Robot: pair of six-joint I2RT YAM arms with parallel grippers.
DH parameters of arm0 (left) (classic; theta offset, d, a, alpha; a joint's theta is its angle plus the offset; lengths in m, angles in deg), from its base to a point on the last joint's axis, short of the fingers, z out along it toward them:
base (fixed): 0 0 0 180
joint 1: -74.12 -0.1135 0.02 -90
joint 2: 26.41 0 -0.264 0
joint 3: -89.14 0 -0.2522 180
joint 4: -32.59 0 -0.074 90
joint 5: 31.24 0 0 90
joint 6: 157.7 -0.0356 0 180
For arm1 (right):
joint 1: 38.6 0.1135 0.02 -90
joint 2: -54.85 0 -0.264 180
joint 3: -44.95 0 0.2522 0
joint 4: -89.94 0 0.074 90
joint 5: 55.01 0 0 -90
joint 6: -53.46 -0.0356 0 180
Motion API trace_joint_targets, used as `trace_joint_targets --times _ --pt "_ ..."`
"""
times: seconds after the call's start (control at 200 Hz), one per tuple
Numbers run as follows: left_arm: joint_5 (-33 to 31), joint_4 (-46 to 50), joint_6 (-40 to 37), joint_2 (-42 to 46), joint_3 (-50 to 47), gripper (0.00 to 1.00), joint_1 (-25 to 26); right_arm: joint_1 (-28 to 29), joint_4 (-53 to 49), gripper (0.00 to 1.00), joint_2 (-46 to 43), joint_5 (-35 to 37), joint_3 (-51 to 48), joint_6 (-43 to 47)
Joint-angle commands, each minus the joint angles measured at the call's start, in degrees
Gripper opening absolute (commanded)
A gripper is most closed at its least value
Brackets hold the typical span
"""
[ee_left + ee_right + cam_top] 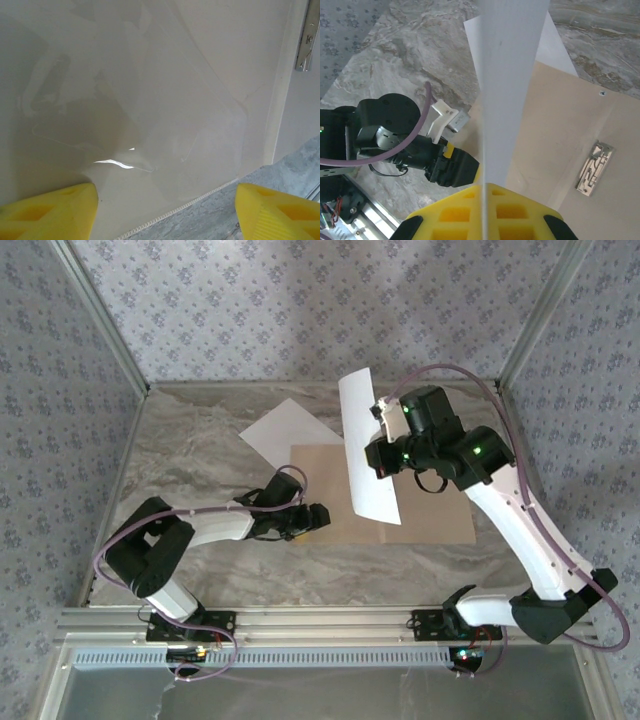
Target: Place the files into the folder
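Left gripper (316, 517): yellow fingers spread wide, low over the near-left edge of the flat tan cardboard folder (430, 508), which lies on the grey marbled table (190, 465).
Right gripper (386, 454): fingers pressed together on a thin white paper sheet (365, 445), held upright over the folder.
Second white sheet (280, 430): flat on the table, meeting the folder's far-left corner.

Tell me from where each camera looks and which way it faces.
Top external: above and behind the left arm and right arm, looking down at the table; both show.
Left wrist: on the left gripper, facing the folder; its open fingers show.
Right wrist: on the right gripper, looking down the held sheet; its shut fingers show.
Shared: both wrist views show the folder.
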Motion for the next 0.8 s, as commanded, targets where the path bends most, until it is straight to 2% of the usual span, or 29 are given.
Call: trace_joint_targets --times 0.0,0.27,0.585,0.715,0.795 --pt "-2.4 5.5 -1.2 1.8 -0.6 0.73 0.5 -0.1 1.7 0.0 -0.2 -3.1 -1.2 -0.2" --pt "-1.9 12.7 -3.9 7.3 -2.8 0.73 0.5 -0.1 5.5 0.0 -0.8 -12.3 -3.4 -0.3" --pt "-2.8 14.9 -4.0 17.4 -8.7 0.73 0.1 0.0 15.9 0.0 -0.9 -24.7 -9.1 -1.8" --pt "-3.4 16.9 -4.2 20.7 -9.0 0.74 -1.0 -1.0 18.3 0.0 -0.8 -25.5 -11.7 1.1" --pt "-3.8 18.1 -4.5 22.5 -9.2 0.74 -2.2 -2.8 17.5 0.0 0.3 -21.5 -13.0 3.4"
